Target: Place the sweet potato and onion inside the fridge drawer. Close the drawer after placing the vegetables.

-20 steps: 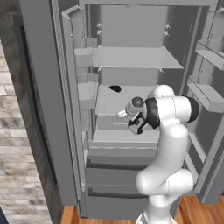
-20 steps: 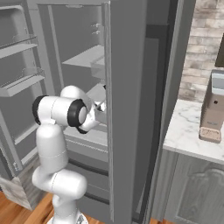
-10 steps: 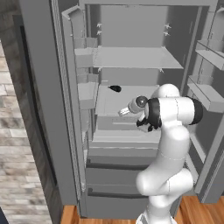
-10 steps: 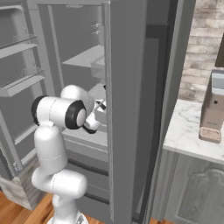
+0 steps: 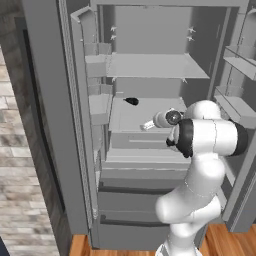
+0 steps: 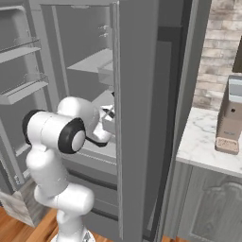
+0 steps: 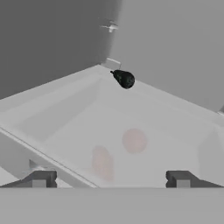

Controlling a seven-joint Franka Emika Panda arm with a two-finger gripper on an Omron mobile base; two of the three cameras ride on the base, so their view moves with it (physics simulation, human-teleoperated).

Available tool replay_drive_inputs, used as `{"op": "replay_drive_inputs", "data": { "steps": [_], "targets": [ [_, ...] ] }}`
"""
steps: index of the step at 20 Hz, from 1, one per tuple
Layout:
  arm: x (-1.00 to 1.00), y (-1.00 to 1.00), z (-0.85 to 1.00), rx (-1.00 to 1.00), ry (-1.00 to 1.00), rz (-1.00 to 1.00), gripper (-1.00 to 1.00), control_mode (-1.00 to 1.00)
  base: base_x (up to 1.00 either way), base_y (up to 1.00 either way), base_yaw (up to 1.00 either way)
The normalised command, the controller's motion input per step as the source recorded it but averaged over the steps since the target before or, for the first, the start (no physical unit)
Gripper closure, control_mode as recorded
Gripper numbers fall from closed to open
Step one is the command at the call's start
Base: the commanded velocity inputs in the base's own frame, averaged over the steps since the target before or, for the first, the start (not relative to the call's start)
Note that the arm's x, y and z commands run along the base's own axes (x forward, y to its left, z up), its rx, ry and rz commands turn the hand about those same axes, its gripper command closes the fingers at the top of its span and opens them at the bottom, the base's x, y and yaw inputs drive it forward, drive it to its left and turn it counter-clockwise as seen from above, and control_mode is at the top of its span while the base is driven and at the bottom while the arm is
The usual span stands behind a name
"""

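We see the white arm [image 5: 200,150] standing before the open fridge [image 5: 150,65], its hand reaching left toward the interior. In the hand view the gripper [image 7: 110,179] has its two dark fingertips [image 7: 40,178] spread wide apart with nothing between them. Beyond them lies the fridge drawer [image 7: 52,109], a shallow light-grey box seen through a translucent shelf pane. Two faint reddish shapes show dimly through that pane: the rounder one, the onion [image 7: 134,140], lies farther in, and the longer one, the sweet potato [image 7: 101,162], lies nearer and to its left, the two close but apart. A small black object [image 7: 124,79] rests on the pane near the back wall. In the left base view we note the same black object [image 5: 131,101] on the shelf, left of the hand.
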Motion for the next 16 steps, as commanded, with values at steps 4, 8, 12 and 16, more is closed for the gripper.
{"op": "replay_drive_inputs", "data": {
  "steps": [4, 8, 12, 16],
  "targets": [
    [-1.00, 0.41, 0.04, 0.00, -0.06, 0.00, -1.00, -1.00, 0.00, 0.00, 0.00],
    [-0.82, 0.29, 0.33, 0.00, 0.00, 0.00, -1.00, -1.00, 0.00, 0.00, 0.00],
    [-0.81, 0.18, 0.51, 0.00, 0.00, -0.01, -1.00, -1.00, 0.00, 0.00, 0.00],
    [-0.73, 0.17, 0.62, 0.00, 0.00, -0.03, -1.00, -1.00, 0.00, 0.00, 0.00]
  ]
}}
